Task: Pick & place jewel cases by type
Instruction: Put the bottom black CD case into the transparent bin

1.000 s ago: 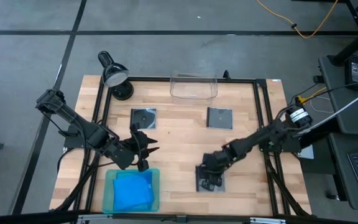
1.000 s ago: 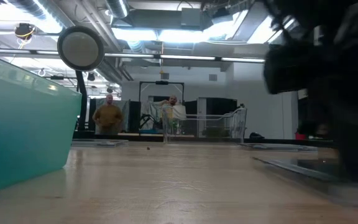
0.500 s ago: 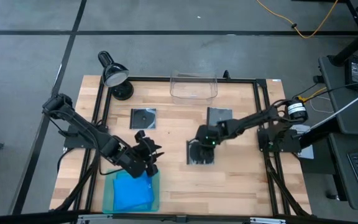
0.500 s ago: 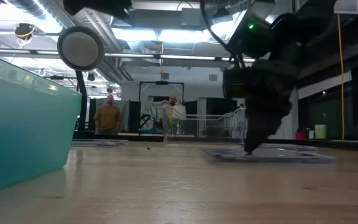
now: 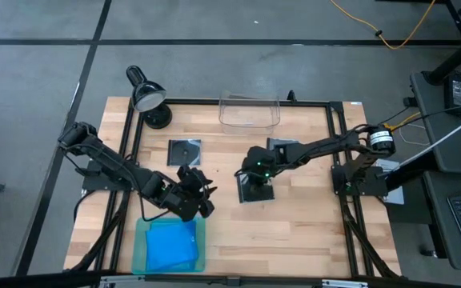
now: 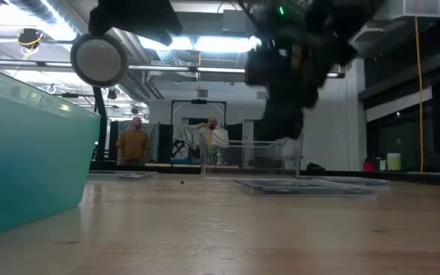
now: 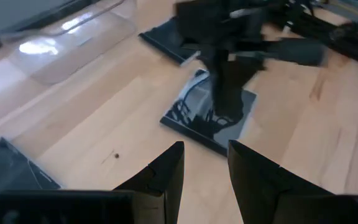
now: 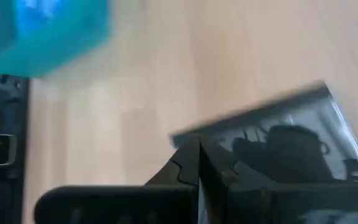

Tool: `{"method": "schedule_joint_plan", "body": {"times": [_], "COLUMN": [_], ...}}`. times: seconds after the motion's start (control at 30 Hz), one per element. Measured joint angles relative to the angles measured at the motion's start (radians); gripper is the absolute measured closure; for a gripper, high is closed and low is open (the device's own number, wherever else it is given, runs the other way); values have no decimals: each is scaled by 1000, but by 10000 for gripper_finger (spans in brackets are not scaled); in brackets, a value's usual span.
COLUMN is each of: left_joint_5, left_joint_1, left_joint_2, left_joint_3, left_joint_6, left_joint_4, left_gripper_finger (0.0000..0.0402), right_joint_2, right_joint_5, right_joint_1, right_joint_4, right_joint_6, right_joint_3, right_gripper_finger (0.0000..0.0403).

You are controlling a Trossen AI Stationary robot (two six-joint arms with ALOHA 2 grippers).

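Pressing together with nothing between them, the right fingers (image 8: 197, 163) hover over a grey case (image 5: 256, 190) lying flat mid-table, its edges slightly askew to the table (image 5: 310, 232) edge. Left fingers (image 7: 205, 171) stand partly apart and hold nothing, high over the wood a little beyond the teal tray's (image 5: 141, 248) far rim. Blue cases (image 5: 171, 245) lie in the tray, long axis running front to back. Two more grey cases (image 5: 185, 151) (image 5: 285, 146) lie flat before the clear bin (image 5: 250, 113).
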Motion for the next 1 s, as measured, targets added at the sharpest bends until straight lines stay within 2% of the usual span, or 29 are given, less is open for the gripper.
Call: {"method": "schedule_joint_plan", "body": {"times": [0.1,0.23,0.33,0.43,0.63,0.8,1.0], "left_joint_5": [38,113,129,146,317,387,433], "left_joint_1": [45,106,142,164,209,239,263], "left_joint_2": [0,0,11,32,129,226,299], "left_joint_3": [0,-2,-14,-51,-160,-175,-175], "left_joint_6": [-66,-164,-233,-253,-228,-235,-230], "left_joint_4": [-1,1,19,97,466,641,775], "left_gripper_finger": [286,286,286,286,286,280,243], "right_joint_2": [-9,-24,-51,-73,-174,-251,-269], "right_joint_5": [13,110,201,286,301,293,292], "right_joint_1": [18,30,40,58,79,80,67], "right_joint_4": [-149,-432,-626,-732,-639,-531,-442], "right_joint_6": [-46,-81,-89,-100,-54,6,1], "right_joint_3": [87,155,157,119,-97,-241,-305], "right_gripper_finger": [396,395,395,395,395,395,395]}}
